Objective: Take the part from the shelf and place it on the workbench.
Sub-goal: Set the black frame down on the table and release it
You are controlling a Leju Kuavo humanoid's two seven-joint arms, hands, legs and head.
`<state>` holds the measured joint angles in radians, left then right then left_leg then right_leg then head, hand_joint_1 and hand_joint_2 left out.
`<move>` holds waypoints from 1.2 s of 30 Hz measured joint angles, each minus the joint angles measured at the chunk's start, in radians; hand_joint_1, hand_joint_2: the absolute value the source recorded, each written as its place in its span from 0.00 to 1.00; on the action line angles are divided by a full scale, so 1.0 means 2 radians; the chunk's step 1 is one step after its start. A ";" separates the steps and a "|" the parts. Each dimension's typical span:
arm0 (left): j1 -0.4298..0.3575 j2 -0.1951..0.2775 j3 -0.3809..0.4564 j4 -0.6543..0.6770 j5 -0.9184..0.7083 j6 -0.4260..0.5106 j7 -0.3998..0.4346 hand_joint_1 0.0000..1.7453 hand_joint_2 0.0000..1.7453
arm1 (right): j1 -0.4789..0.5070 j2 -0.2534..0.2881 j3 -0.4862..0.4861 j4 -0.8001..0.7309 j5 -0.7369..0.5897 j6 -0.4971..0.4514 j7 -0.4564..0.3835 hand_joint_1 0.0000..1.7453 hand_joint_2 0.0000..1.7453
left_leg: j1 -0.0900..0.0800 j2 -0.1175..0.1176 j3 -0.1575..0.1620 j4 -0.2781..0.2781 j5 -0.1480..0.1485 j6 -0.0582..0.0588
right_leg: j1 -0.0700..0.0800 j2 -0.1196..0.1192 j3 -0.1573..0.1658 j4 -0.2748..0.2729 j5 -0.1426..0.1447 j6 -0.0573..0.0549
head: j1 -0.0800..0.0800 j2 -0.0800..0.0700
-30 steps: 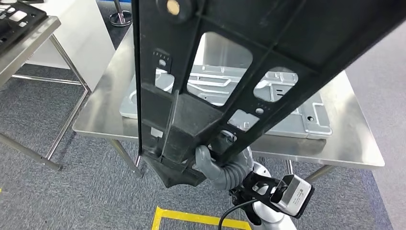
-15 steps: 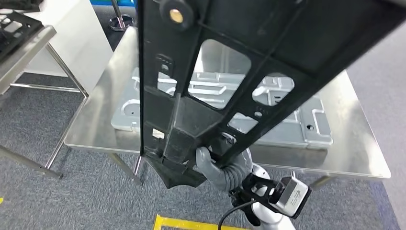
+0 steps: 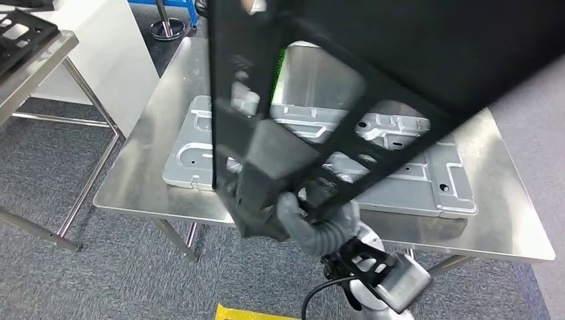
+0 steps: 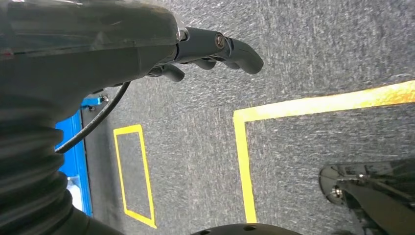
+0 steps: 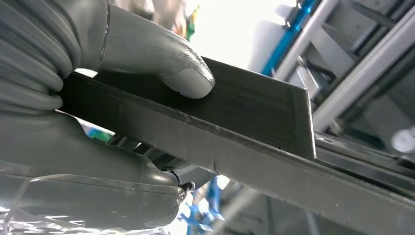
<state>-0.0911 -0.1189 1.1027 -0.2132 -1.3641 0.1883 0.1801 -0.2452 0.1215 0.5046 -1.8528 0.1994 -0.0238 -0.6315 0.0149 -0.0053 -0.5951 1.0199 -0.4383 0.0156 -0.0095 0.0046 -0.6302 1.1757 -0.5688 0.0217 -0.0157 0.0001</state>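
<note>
Now the job is to carry the part (image 3: 373, 87) out over the worktop (image 3: 513, 227) and set it down flat, and that calls for care. The right hand (image 3: 293, 217) holds it by its lower end alone, thumb (image 5: 181, 78) pressed on one face and fingers wrapped under the other, so the long frame hangs high and tilted above the near edge of the worktop. It will want to swing, I judge; a slow lowering that levels the frame before any corner touches would serve best, and the grip should not loosen until the part rests on something.

Room is short, since a pressed metal panel (image 3: 426, 180) lies across the middle of the worktop, reaching toward its right edge.

The part is black moulded plastic, matt, an open lattice of ribs with rounded windows. The panel is pale grey, stamped with ridges and holes. The worktop is brushed steel, smooth enough to let the part slide.

The left hand (image 4: 215, 49) hangs over the carpet, fingers loosely curled, holding nothing.
</note>
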 joint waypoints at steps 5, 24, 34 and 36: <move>0.000 -0.001 0.002 0.000 0.002 0.000 -0.001 0.00 1.00 | -0.009 -0.001 -0.006 -0.033 0.048 -0.033 0.008 1.00 1.00 | -0.001 -0.001 0.005 0.000 -0.004 0.001 | -0.002 0.000 -0.029 0.028 0.021 0.000 | 0.000 0.000; 0.000 -0.011 0.008 0.000 0.008 0.002 0.004 0.00 1.00 | -0.090 -0.006 -0.006 -0.002 0.309 -0.195 0.115 1.00 1.00 | -0.006 -0.001 0.002 0.003 -0.002 -0.013 | 0.004 0.002 0.023 -0.074 0.053 -0.019 | -0.003 0.000; 0.000 -0.016 0.008 0.000 0.010 0.003 0.006 0.00 1.00 | -0.159 -0.022 -0.006 0.162 0.380 -0.196 0.171 1.00 1.00 | -0.004 -0.001 0.007 -0.008 0.002 0.004 | -0.002 0.000 -0.048 0.061 0.004 0.001 | 0.000 0.000; 0.000 -0.016 0.008 0.000 0.012 0.003 0.006 0.00 1.00 | -0.172 -0.023 -0.006 0.199 0.385 -0.191 0.174 1.00 1.00 | -0.004 -0.002 0.009 -0.007 0.000 0.002 | -0.003 -0.001 -0.025 0.006 0.041 0.000 | 0.000 0.000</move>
<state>-0.0914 -0.1512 1.1193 -0.2132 -1.3409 0.1950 0.1926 -0.5899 0.0757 0.4918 -1.4552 0.9694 -0.4059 -0.2829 0.0072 -0.0099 -0.5772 1.0059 -0.4387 0.0198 -0.0151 0.0031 -0.6798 1.1873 -0.4871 0.0215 -0.0166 0.0000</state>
